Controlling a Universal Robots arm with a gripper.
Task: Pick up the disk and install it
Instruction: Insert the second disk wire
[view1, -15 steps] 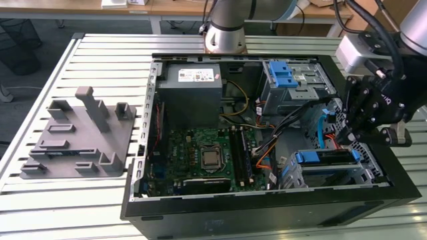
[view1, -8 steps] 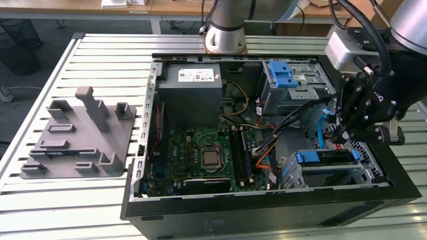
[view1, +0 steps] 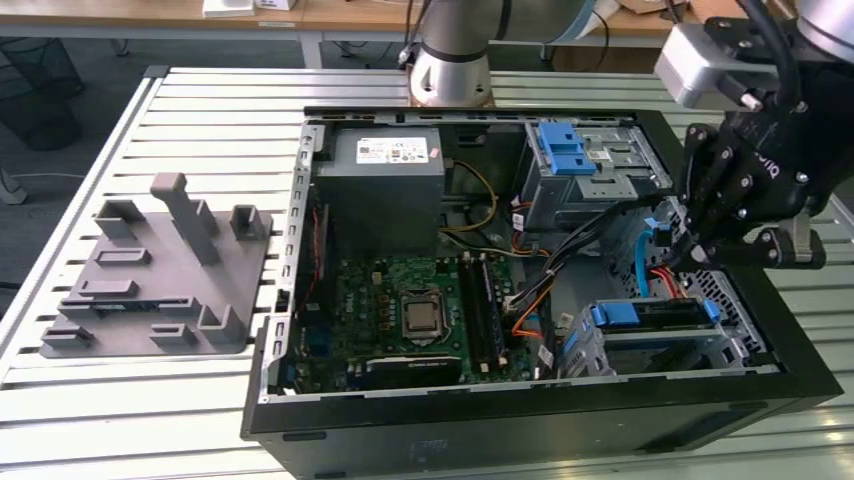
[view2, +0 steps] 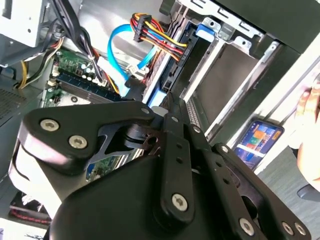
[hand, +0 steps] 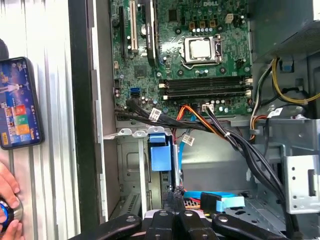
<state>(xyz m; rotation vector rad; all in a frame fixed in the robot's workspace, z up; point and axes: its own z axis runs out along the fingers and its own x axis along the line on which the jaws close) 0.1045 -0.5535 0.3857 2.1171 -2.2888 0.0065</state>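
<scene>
Inside the open computer case (view1: 334, 400), at the exterior view's right, my gripper (view1: 683, 258) hangs with its fingers (view2: 172, 107) pressed together on nothing. The disk (view1: 650, 314) sits in its drive bay just beside them, its blue carrier tab (hand: 161, 155) facing outward.

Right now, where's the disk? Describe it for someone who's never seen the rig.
Find the open black case on the slatted table. In its corner at the exterior view's lower right, below the gripper, a bay holds the disk: blue-framed, with a blue tab, unlike the grey power supply.
</scene>
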